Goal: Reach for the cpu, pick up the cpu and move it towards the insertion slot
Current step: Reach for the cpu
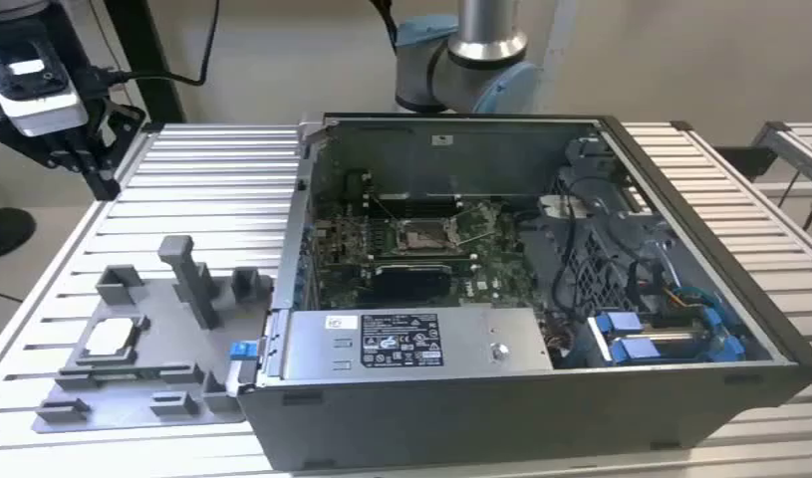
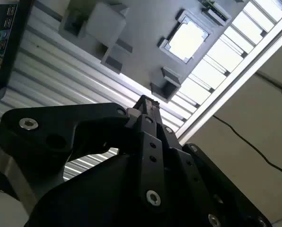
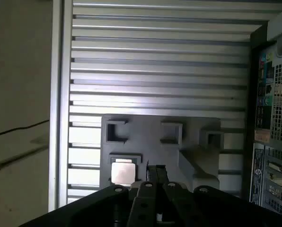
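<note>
Item one, my tool (image 1: 98, 169): it hangs in the air above the far corner of the worktop (image 1: 206, 199) on the exterior view's left and touches nothing. In both wrist views its fingers (image 3: 150, 174) are drawn narrow, close against each other, with nothing between them. Item two, the cpu (image 1: 110, 339): a flat, pale-topped square, seated in a shallow pocket of the grey fixture plate (image 1: 114, 416). The plate rests at the near corner of the worktop on the exterior view's left. In the first wrist view the cpu (image 3: 122, 171) lines up just beside my fingertips, but the exterior view puts the tool well apart from it, high up and toward the far edge. Item three, the insertion slot (image 1: 425, 235): a square socket with a metal frame and dark centre, on the green board inside the open computer case (image 1: 539, 408), which takes up the middle of the worktop. As far as I can see, no chip sits in the socket. Item four, upright grey blocks (image 1: 186, 274): they stand on the fixture plate between the cpu and the case. Status, as I judge it: the reach is unfinished, with the tool pointed down toward the fixture. Grasp, lift and carry toward the slot are not yet made, so nearly the whole task is left.
</note>
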`<state>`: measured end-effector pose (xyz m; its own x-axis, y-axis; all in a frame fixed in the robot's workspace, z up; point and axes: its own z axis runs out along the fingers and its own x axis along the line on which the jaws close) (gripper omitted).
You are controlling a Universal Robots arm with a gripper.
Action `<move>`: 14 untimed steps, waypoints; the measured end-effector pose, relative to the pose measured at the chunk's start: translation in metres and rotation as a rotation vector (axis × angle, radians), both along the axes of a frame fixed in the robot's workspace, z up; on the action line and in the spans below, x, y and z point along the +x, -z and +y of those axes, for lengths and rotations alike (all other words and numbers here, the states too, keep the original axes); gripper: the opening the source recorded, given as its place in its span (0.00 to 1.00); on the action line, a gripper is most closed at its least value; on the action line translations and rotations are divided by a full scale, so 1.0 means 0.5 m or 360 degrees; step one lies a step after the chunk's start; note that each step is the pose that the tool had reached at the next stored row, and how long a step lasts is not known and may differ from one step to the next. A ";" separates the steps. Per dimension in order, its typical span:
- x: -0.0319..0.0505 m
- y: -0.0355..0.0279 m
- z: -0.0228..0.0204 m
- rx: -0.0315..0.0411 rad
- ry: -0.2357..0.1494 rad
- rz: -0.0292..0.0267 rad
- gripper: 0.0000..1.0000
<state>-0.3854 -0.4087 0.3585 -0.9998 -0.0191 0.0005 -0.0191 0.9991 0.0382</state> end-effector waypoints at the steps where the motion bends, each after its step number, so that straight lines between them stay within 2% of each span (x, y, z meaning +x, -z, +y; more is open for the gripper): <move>1: 0.000 0.000 0.0000 0.0000 0.0000 0.00000 0.00; 10: -0.002 0.000 -0.0006 0.0000 0.0000 0.00002 0.00; 14: -0.007 0.000 -0.0042 0.0000 0.0000 0.00001 0.00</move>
